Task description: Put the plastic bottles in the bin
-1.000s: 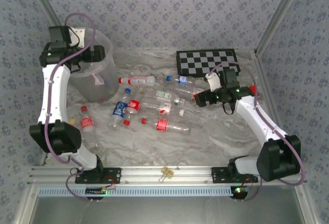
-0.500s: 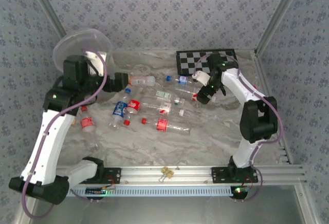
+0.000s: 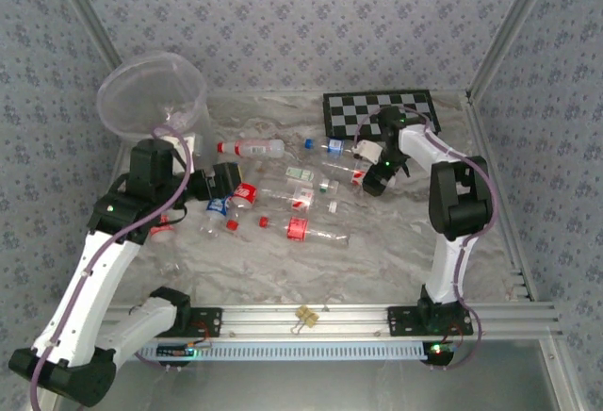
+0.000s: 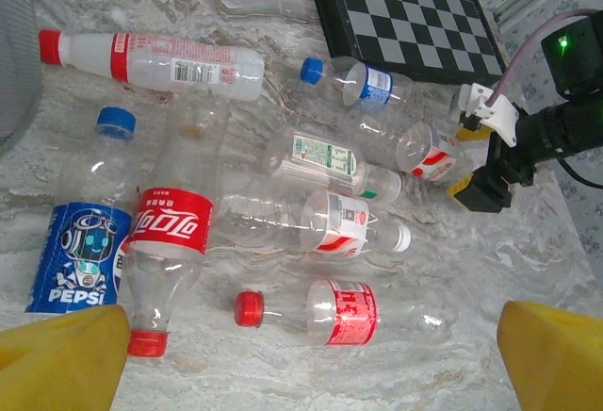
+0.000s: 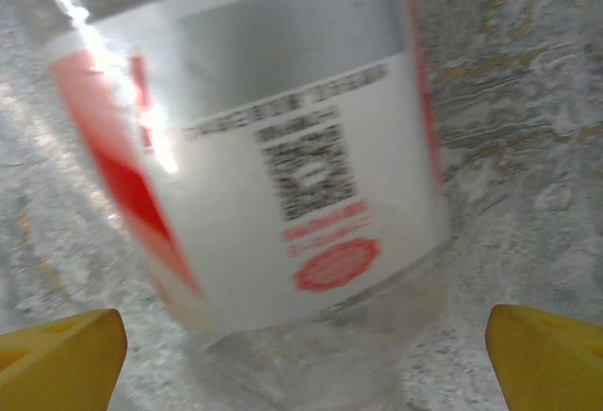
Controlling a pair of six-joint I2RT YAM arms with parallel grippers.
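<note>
Site type: robotics lab test cell, not a home or shop. Evidence:
- Two white-and-black robot arms, left (image 3: 94, 270) and right (image 3: 457, 199), bolted to a slotted aluminium rail (image 3: 311, 321) at the near edge of a marble-pattern counter (image 3: 377, 270).
- Enclosure w/ grey floral-print wall panels (image 3: 311, 24) and bare metal corner posts (image 3: 501, 39).
- Black-and-white checkerboard (image 3: 377, 109) lying flat on the counter.

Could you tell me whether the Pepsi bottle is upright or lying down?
Lying down: the Pepsi bottle rests sideways on the table.

Bright even light, soft shadows, glare on bottle label (image 5: 273, 147), right wrist view blurred
</note>
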